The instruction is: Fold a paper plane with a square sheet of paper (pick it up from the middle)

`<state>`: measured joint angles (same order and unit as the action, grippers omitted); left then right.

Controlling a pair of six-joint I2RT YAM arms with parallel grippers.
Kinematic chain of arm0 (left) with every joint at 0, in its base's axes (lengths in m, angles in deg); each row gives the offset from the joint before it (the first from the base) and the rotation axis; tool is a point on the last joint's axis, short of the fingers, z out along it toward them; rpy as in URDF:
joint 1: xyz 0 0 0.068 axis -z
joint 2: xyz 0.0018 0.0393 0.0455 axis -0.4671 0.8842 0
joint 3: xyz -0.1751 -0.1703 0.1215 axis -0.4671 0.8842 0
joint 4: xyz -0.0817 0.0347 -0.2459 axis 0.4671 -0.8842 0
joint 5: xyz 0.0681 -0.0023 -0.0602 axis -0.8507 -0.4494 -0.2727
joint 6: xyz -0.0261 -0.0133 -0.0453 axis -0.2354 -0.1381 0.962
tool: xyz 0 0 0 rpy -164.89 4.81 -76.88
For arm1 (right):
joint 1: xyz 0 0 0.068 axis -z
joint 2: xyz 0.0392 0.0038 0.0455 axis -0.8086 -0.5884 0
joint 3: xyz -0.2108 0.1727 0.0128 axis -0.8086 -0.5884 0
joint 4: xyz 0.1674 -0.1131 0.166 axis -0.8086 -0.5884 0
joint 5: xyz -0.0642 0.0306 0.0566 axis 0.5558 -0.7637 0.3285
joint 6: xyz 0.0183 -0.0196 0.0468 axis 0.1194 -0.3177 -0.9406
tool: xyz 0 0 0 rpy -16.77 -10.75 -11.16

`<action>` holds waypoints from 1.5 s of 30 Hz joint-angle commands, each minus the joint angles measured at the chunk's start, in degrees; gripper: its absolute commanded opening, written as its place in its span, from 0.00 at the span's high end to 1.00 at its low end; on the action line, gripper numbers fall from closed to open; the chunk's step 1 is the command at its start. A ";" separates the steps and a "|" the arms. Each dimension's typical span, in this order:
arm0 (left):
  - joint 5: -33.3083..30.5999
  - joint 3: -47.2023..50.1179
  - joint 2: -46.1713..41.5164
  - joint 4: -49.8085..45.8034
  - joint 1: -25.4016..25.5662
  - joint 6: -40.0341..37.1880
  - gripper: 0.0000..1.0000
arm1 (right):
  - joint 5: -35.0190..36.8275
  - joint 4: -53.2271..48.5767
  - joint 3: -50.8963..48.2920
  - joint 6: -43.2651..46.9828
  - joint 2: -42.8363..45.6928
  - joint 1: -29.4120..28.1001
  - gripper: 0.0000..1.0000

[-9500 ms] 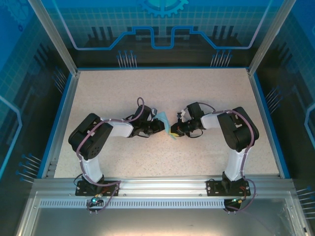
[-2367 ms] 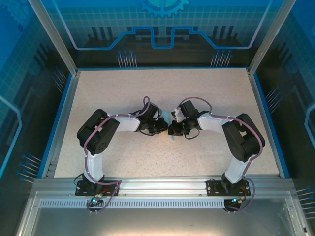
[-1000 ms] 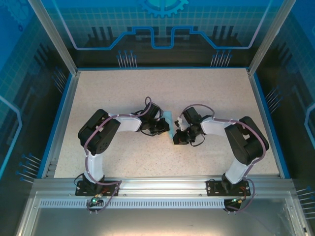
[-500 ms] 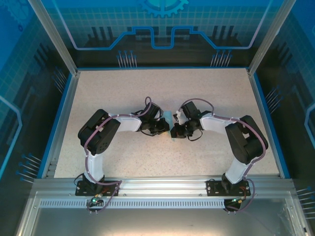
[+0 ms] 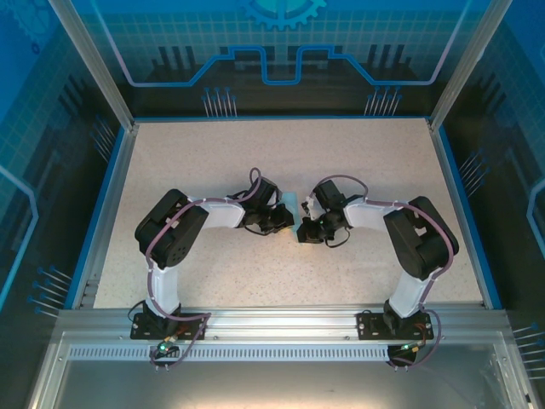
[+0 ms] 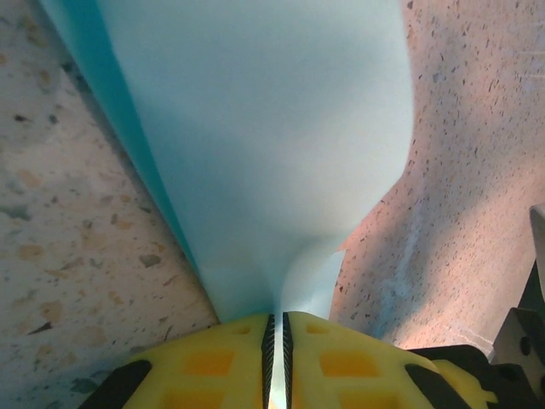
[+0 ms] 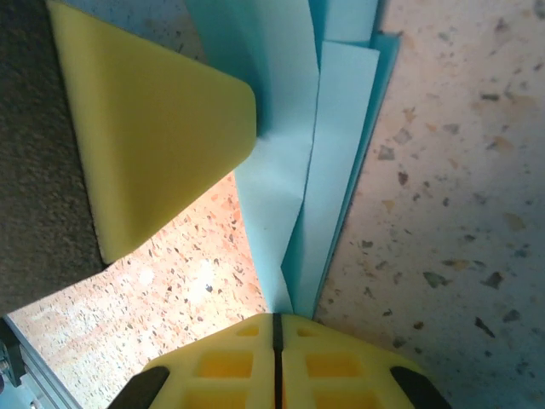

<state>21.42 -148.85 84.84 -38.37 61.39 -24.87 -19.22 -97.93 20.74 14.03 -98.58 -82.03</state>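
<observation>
The light-blue sheet of paper (image 5: 292,204) lies at the table's middle, folded into long narrow layers (image 7: 294,153). My left gripper (image 5: 287,220) is shut on it: in the left wrist view the paper (image 6: 255,128) runs down into the thin slit between the yellow fingertips (image 6: 277,341). My right gripper (image 5: 301,228) faces it from the right, shut, its tips (image 7: 276,336) touching the near end of the folded layers. Whether any paper sits inside that seam is hidden. The left gripper's yellow finger (image 7: 153,128) presses on the paper's left side.
Speckled beige tabletop (image 5: 281,162) with a blue rim (image 5: 109,204) and an aluminium frame rail (image 5: 281,319) at the near edge. Both arms bend inward, wrists almost meeting at the centre.
A second ago the right gripper stood a little nearer and to the right, off the paper; it has come back against the folded end. The left gripper has stayed put.
</observation>
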 commanded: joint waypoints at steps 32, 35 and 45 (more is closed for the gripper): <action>-5.99 -0.12 4.34 1.74 -3.06 7.39 0.85 | -3.28 1.22 -0.95 0.16 4.23 1.32 0.92; -5.45 0.76 4.32 2.38 -3.02 8.29 0.85 | -3.82 2.81 2.03 -0.51 4.88 1.27 0.92; -4.21 1.12 4.38 3.50 -2.79 9.40 0.85 | 0.37 3.31 6.04 -1.83 -0.89 0.60 0.93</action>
<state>19.83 -149.38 86.81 -33.06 59.29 -16.32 -20.13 -94.10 25.70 13.26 -97.42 -81.31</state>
